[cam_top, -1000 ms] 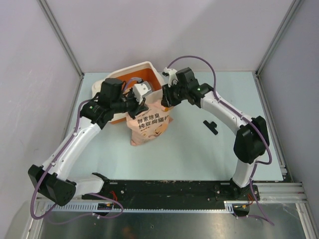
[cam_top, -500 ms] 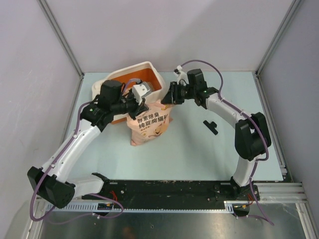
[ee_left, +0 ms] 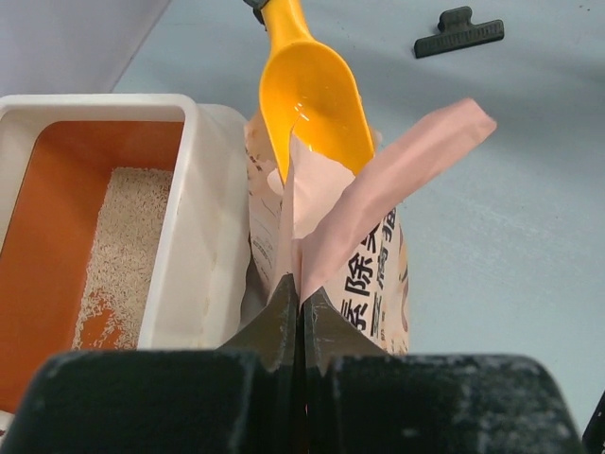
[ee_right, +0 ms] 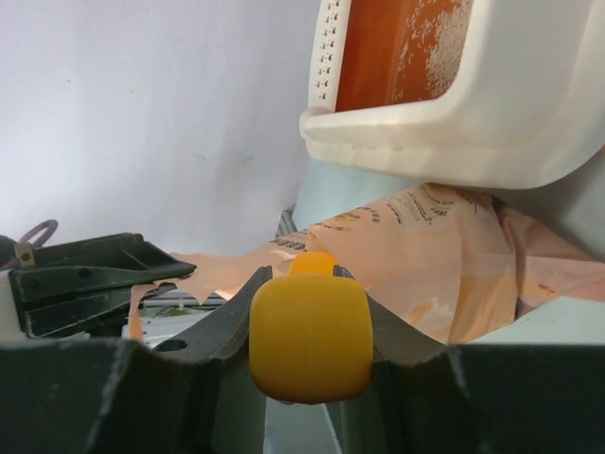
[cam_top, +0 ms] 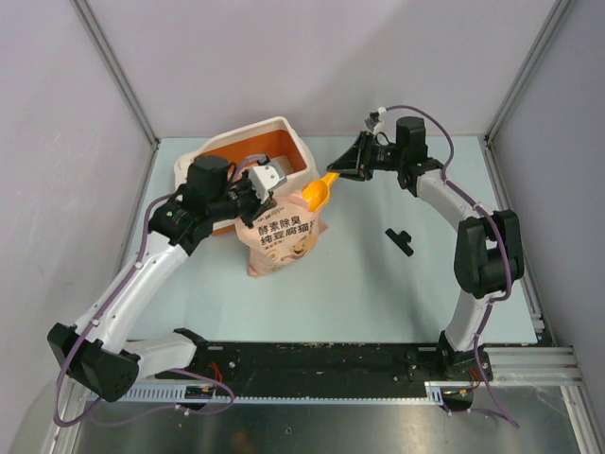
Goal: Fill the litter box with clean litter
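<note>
The litter box [cam_top: 287, 129] is a cream tub with an orange inside, at the back left. A thin patch of pale clean litter [ee_left: 123, 236] lies on its floor. The pink-beige bag [cam_top: 284, 236] stands against the box's front. My left gripper [ee_left: 301, 303] is shut on the bag's top edge and holds the mouth open. My right gripper [cam_top: 346, 171] is shut on the handle [ee_right: 308, 336] of the yellow-orange scoop [cam_top: 317, 194]. The scoop's bowl [ee_left: 317, 99] hangs just above the bag mouth, facing up, and looks empty.
A black clip [cam_top: 401, 240] lies on the table to the right of the bag; it also shows in the left wrist view [ee_left: 458, 31]. The box's rim [ee_right: 492, 104] is close above the bag in the right wrist view. Grey walls enclose the table.
My right arm has drawn back to the right and lifted the scoop out of the bag mouth, so the scoop now shows. My left gripper keeps its hold on the bag.
</note>
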Controlling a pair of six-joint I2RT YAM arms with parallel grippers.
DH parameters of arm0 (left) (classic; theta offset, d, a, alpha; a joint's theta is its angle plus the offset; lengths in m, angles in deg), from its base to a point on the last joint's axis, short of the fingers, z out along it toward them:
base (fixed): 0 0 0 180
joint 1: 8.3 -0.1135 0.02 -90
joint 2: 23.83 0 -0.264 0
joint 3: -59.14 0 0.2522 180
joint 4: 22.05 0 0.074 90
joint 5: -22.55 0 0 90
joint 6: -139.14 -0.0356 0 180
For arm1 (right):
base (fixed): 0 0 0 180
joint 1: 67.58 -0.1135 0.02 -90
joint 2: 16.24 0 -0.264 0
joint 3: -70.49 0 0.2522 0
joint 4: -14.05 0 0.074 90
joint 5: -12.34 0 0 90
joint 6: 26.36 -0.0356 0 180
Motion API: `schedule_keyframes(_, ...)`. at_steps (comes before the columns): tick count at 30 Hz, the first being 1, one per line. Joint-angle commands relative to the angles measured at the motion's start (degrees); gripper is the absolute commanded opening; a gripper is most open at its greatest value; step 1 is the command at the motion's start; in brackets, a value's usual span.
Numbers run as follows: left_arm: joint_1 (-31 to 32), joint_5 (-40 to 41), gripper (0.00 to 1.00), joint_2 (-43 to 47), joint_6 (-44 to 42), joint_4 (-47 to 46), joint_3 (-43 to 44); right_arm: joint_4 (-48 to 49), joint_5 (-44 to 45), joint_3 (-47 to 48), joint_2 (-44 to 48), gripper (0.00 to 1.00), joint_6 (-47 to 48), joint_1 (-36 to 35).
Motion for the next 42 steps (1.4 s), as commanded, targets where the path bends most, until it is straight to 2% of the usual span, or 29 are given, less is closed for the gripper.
schedule_keyframes(1,0.0,2.2,0.00,0.9,-3.5,-1.2,4.2,6.3,-5.7,-2.4,-1.7,0.00,-10.5,2.2)
schedule_keyframes(7,-0.2,4.3,0.00,2.5,-5.2,-0.2,4.1,9.9,-7.4,-2.6,-3.1,0.00,-15.9,3.0)
schedule_keyframes(17,-0.7,8.2,0.00,5.3,-9.4,3.9,3.0,23.3,-11.1,-2.5,-5.5,0.00,-23.9,4.2)
schedule_keyframes(27,-1.6,11.7,0.00,5.1,-10.9,5.2,4.7,27.5,-11.0,-0.6,-9.1,0.00,-27.3,3.6)
schedule_keyframes(34,-2.1,12.2,0.00,4.7,-11.5,5.7,5.0,27.6,-9.6,5.4,-13.0,0.00,-28.9,3.6)
schedule_keyframes(42,-2.7,13.0,0.00,5.3,-11.7,7.2,2.8,21.3,-6.5,23.0,-21.0,0.00,-26.6,4.9)
